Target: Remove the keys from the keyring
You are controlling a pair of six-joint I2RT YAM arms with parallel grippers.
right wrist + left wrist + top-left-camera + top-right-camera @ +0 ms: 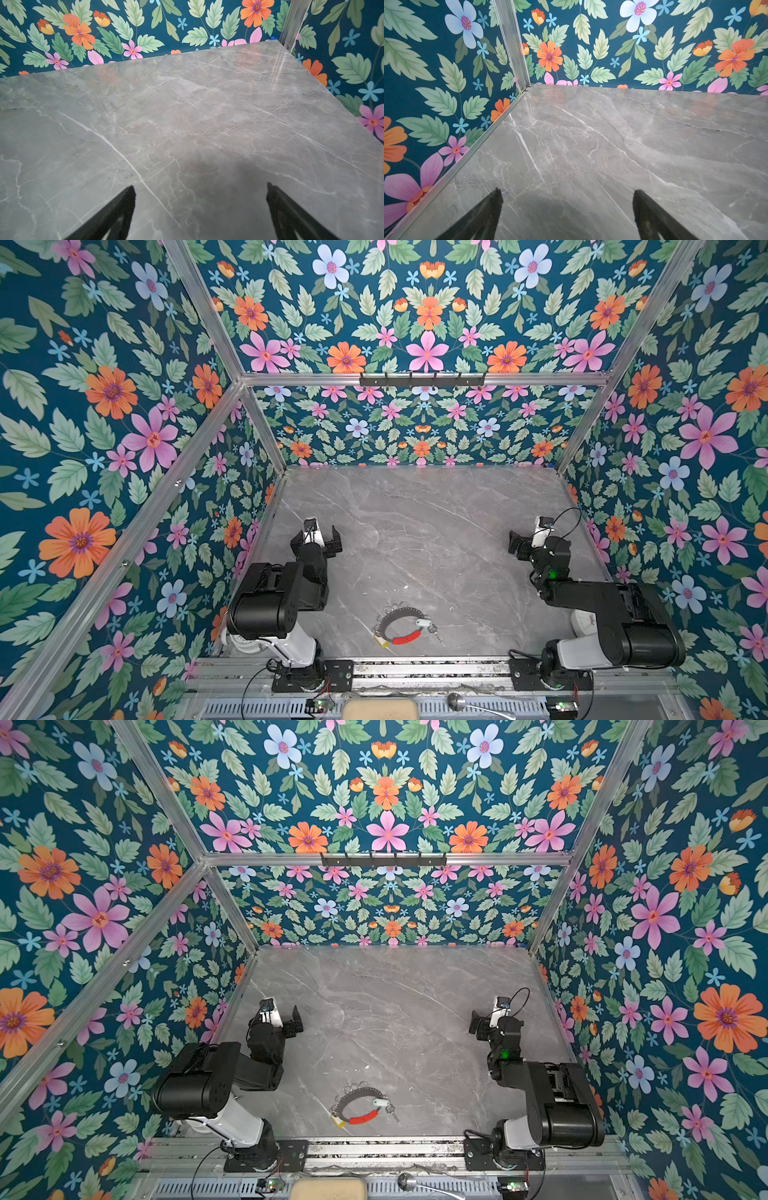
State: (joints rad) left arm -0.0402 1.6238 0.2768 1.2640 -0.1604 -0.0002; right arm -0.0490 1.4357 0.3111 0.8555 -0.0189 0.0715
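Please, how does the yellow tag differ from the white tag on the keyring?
In both top views the yellow tag lies by the left end of the keyring's red section, the white tag by its right end. The white tag looks larger and oblong, the yellow tag smaller. Silver keys show beside the white tag, none clearly by the yellow tag. Both lie on the table.

High stereo pair; wrists near table

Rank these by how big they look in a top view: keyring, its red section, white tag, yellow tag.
1. keyring
2. red section
3. white tag
4. yellow tag
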